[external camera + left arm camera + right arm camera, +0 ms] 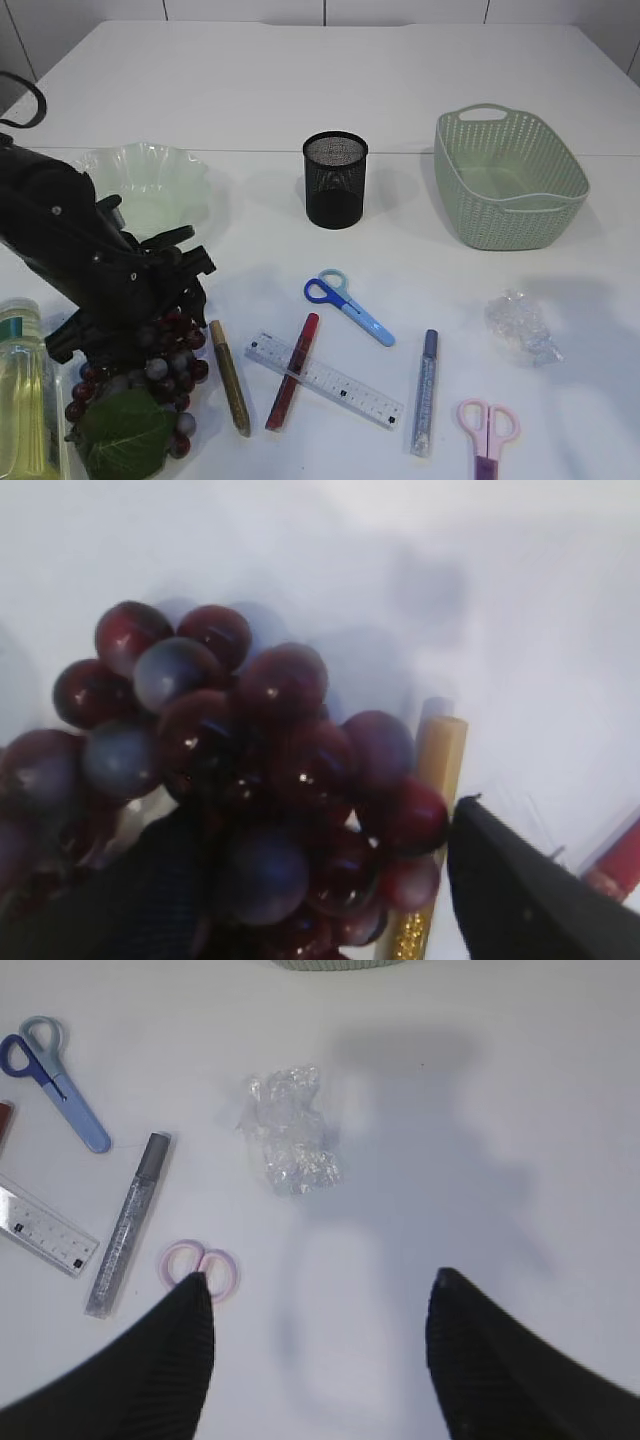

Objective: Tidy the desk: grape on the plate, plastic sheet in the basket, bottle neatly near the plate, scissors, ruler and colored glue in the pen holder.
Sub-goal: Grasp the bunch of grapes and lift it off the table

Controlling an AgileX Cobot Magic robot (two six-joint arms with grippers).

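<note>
Dark-red grape bunch (250, 780) sits between the spread left pincer (330, 900) fingers; not pinched.

Exterior view: left arm (90, 270) covers the upper part of the grape bunch (150, 390) and the left end effector's tips. Bottle (25, 400) cut off at the frame's left and bottom edges. Pink scissors (488, 432) blades cut off at the bottom edge. Left wrist view: bunch blurred, lower grapes hidden behind dark fingers (530, 900). Right wrist view: basket (335, 963) shows its rim only
</note>
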